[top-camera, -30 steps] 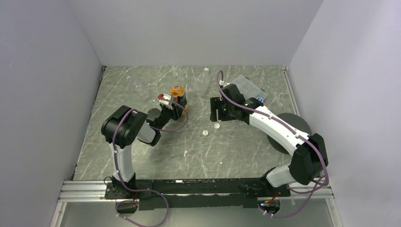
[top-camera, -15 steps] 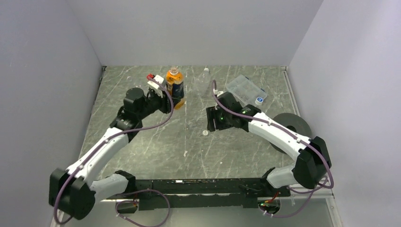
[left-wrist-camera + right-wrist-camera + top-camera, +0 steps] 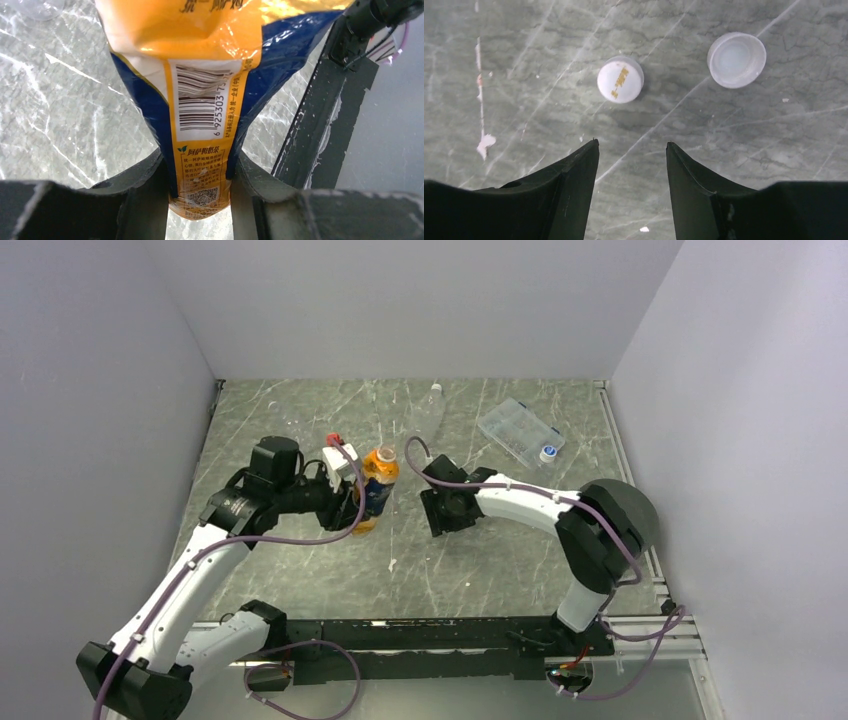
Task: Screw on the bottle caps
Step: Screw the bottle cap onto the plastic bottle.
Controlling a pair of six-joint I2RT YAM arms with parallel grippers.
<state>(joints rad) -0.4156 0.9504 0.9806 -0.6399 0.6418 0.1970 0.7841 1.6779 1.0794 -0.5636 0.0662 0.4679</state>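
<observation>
My left gripper (image 3: 357, 492) is shut on the small orange bottle (image 3: 378, 480), low on its blue and orange label (image 3: 205, 100). The bottle leans, its mouth uncapped, just left of my right gripper (image 3: 440, 512). That gripper points down at the table, jaws open with nothing between them (image 3: 632, 145). Just ahead of its fingertips lie two bottle caps: a white one with gold print (image 3: 620, 79) and a translucent one lying hollow side up (image 3: 737, 60). The top view hides both caps under the right gripper. A clear bottle (image 3: 432, 405) lies at the back.
A flat clear box (image 3: 512, 429) lies at the back right with a blue-topped cap (image 3: 548, 452) beside it. A large black disc (image 3: 625, 508) sits at the right edge behind the right arm. Another clear bottle (image 3: 290, 422) lies at the back left.
The left arm brought the orange bottle from the back toward the table's middle. The right gripper moved left and nearer, over the two caps, and its jaws narrowed.
</observation>
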